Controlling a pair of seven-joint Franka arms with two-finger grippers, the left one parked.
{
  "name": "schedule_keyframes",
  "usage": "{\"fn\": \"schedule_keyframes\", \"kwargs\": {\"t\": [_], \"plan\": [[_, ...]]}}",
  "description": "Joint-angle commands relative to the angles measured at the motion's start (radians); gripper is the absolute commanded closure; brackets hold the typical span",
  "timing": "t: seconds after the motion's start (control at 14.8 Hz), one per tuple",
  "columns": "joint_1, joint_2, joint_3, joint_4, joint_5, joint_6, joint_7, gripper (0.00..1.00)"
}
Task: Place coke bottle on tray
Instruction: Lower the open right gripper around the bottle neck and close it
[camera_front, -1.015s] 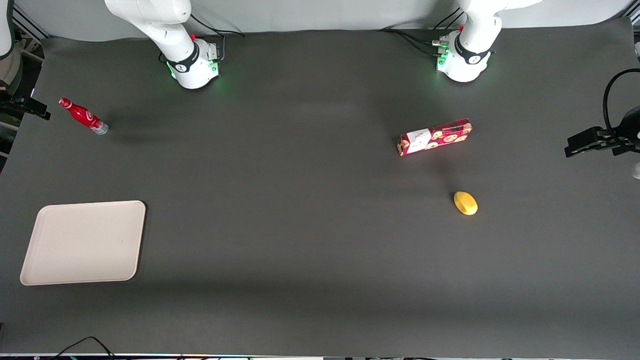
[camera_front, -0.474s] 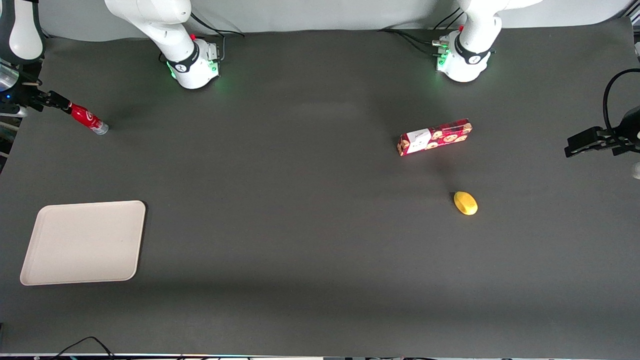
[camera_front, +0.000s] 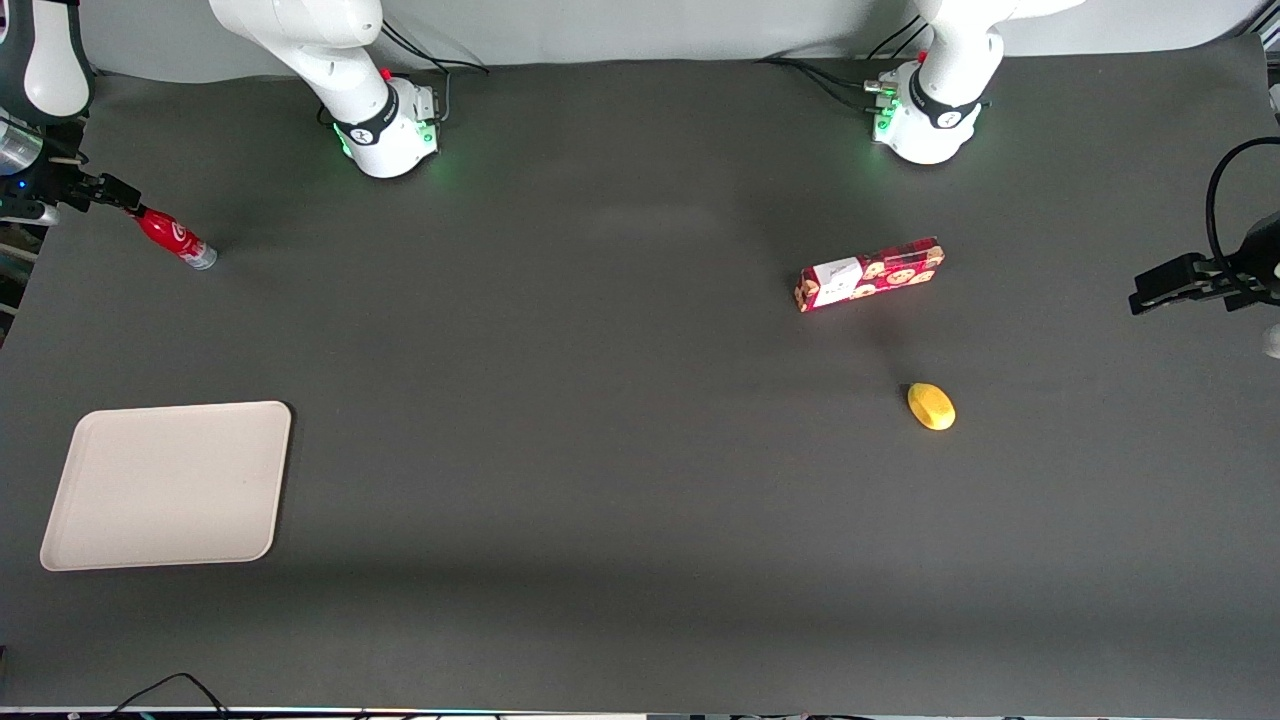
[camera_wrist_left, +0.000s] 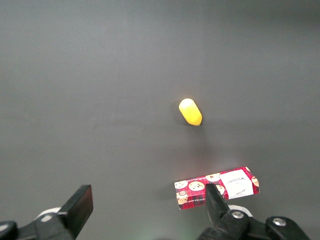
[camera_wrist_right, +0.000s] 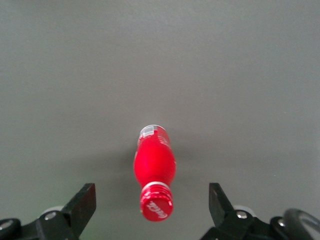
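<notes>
Front view: your tool (camera_front: 112, 190) hangs directly above the coke bottle (camera_front: 172, 236), which stands upright on the desk (camera_front: 600, 450). The tray (camera_front: 166, 486) lies nearer the camera than the bottle, well apart.

Right wrist view: the tool (camera_wrist_right: 152, 202) is spread wide, gripping nothing, with the coke bottle (camera_wrist_right: 155, 167) centred between its fingers (camera_wrist_right: 85, 202), cap pointing up at you.

Even overhead light, soft faint shadows on the matte table (camera_front: 620, 420), sharp focus, no glare

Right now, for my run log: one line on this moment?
phase: approach | gripper: open, above red-capped red coke bottle | bottle: standing on table | cream rectangular tray: empty
</notes>
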Motion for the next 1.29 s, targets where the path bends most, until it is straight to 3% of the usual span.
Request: {"fn": "schedule_keyframes", "kwargs": {"t": [0.0, 0.34, 0.54, 1.02, 1.08, 1.22], "plan": [[0.009, -0.028, -0.055, -0.056, -0.044, 0.075, -0.006, 0.00], [0.009, -0.025, -0.081, -0.083, -0.046, 0.104, -0.006, 0.00], [0.011, -0.016, -0.107, -0.091, -0.097, 0.144, -0.006, 0.00], [0.008, 0.005, -0.126, -0.116, -0.098, 0.205, -0.006, 0.01], [0.006, 0.010, -0.126, -0.116, -0.098, 0.208, -0.006, 0.08], [0.006, 0.012, -0.126, -0.116, -0.098, 0.208, -0.006, 0.39]]}}
